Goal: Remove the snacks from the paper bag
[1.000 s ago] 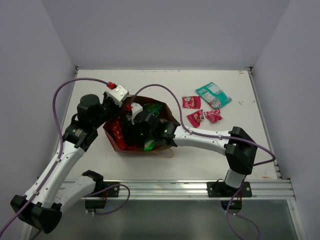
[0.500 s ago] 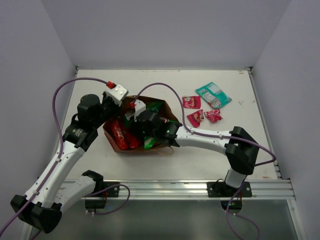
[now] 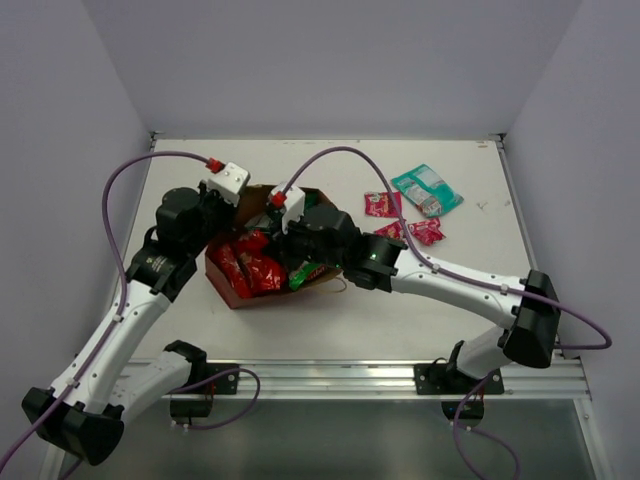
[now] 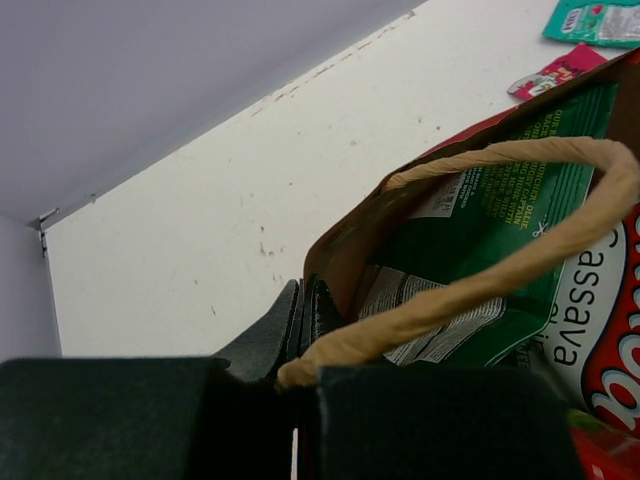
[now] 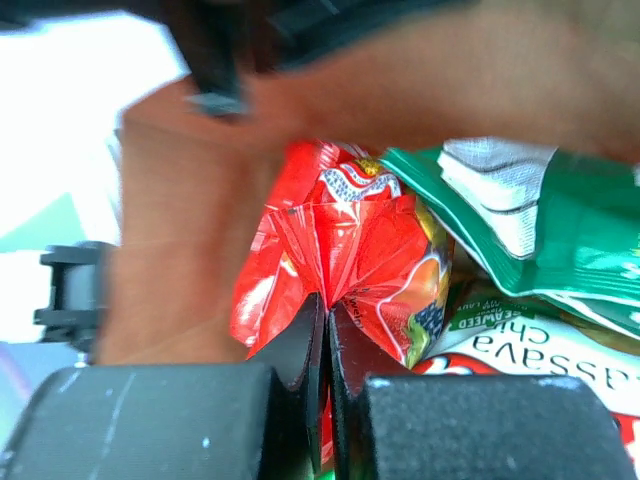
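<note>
Seen from above, the paper bag [image 3: 225,287] stands open in the middle of the desk [image 3: 300,330], red foil packets showing at its mouth. A teal packet [image 3: 427,190] and pink packets [image 3: 383,204] lie on the desk to its right.

The left wrist camera shows the left gripper [image 4: 305,305] closed tight on the bag's brown rim, beside the twisted paper handle [image 4: 520,250]. Inside, a white-and-red chip bag [image 4: 500,190] reads "Cassava".

The right wrist camera shows the right gripper [image 5: 325,315] pinched shut on a crinkled red packet [image 5: 340,240] inside the bag, next to a green-and-white packet [image 5: 520,220]. "Cassava Ch" reads upside down below.
</note>
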You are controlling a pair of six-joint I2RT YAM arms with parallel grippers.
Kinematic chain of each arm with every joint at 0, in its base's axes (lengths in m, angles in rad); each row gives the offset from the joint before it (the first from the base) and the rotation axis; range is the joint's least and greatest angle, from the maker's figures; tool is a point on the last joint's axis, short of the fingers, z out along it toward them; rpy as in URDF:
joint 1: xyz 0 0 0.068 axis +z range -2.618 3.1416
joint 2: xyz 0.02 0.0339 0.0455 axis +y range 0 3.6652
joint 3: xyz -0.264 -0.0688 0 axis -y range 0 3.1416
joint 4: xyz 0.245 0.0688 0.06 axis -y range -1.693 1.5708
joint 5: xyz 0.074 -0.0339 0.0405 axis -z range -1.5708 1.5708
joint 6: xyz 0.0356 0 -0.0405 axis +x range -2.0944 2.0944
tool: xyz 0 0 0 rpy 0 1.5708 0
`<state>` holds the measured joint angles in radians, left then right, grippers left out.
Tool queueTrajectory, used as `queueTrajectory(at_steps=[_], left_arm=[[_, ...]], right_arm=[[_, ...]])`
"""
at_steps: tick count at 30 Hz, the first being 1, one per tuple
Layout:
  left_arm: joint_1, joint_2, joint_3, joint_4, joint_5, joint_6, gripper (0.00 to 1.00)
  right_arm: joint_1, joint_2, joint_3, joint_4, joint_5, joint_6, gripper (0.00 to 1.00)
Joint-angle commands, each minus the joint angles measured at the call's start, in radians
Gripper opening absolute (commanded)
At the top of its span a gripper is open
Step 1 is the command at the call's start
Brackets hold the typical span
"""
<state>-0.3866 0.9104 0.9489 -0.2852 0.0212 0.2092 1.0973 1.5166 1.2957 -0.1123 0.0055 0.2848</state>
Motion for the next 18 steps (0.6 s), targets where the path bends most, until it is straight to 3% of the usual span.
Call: queueTrajectory(at_steps=[1, 10, 18], left_arm=[[0.002, -0.005, 0.044, 0.113, -0.134, -0.024, 0.00], [0.011, 0.047, 0.079, 0.138, -0.395, -0.025, 0.00], [0.035, 0.110, 0.123, 0.207, -0.374, 0.022, 0.00]], right_arm=[[-0.007, -0.131, 0.109, 0.115, -0.045, -0.064, 0.00], [-0.128, -0.309, 0.203, -0.032, -0.075, -0.096, 0.00], [-0.393, -0.415, 0.154, -0.133, 0.077, -0.085, 0.00]])
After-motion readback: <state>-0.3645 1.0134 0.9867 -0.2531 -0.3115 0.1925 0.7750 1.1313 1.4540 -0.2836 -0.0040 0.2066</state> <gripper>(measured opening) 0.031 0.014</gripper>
